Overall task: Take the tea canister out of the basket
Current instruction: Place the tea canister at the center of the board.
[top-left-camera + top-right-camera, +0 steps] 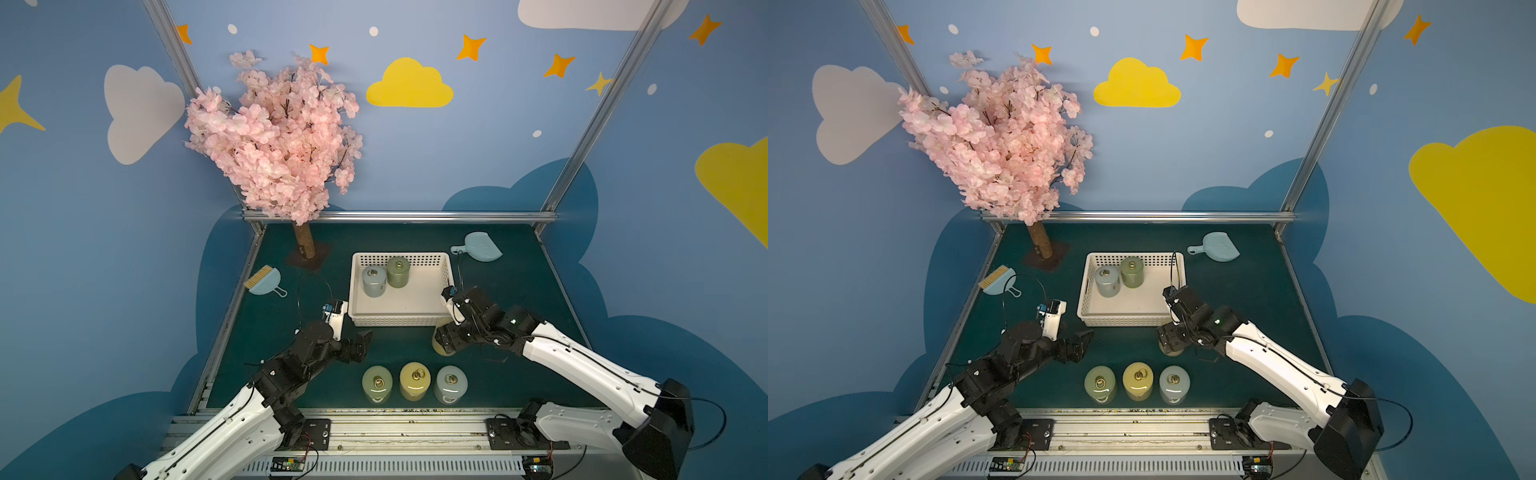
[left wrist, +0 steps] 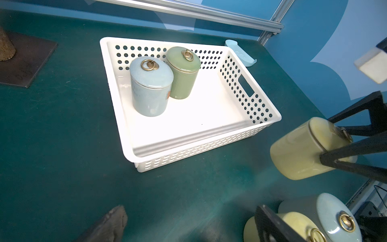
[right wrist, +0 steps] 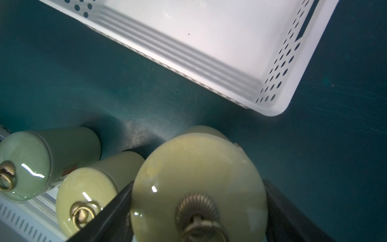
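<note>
R gripper clamped on pale-yellow tea canister, just outside basket by its near-right corner, L gripper jaws apart, empty, 2 canisters in basket's far part, 3 canisters in front row.

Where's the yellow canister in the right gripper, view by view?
Both top views: yellow canister just off the basket's near right corner.
Left wrist: tilted, beyond the basket's slot-handle end.
Right wrist: close up, lid toward camera, basket corner behind.
Shared landmark: the white basket.
</note>
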Action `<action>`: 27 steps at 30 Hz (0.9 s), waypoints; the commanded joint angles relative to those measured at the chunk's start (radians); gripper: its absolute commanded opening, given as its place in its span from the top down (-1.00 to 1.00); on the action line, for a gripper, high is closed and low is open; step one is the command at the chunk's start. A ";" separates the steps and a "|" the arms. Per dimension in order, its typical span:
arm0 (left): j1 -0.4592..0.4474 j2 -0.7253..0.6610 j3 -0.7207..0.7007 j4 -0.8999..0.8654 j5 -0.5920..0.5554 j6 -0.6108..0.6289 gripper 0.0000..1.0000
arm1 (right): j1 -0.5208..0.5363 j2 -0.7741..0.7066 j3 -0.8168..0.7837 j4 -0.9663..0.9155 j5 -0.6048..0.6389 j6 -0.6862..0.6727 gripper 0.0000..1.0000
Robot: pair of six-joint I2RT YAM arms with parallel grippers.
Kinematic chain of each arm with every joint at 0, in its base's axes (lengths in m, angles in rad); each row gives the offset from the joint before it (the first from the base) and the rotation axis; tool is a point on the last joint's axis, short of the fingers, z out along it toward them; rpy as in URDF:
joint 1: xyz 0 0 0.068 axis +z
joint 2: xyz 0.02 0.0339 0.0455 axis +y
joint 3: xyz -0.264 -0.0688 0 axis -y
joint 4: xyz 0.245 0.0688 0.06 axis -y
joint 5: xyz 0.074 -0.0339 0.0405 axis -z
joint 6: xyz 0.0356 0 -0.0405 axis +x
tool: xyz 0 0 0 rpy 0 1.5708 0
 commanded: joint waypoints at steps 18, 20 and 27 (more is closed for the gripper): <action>0.003 -0.004 0.031 -0.015 -0.011 0.001 -1.00 | 0.031 0.029 -0.072 0.180 0.051 0.109 0.09; 0.004 -0.006 0.031 -0.014 -0.008 -0.001 -1.00 | 0.033 0.032 -0.081 0.192 0.051 0.115 0.09; 0.002 0.004 0.038 -0.006 -0.005 0.000 -1.00 | 0.037 0.060 -0.106 0.219 0.049 0.129 0.09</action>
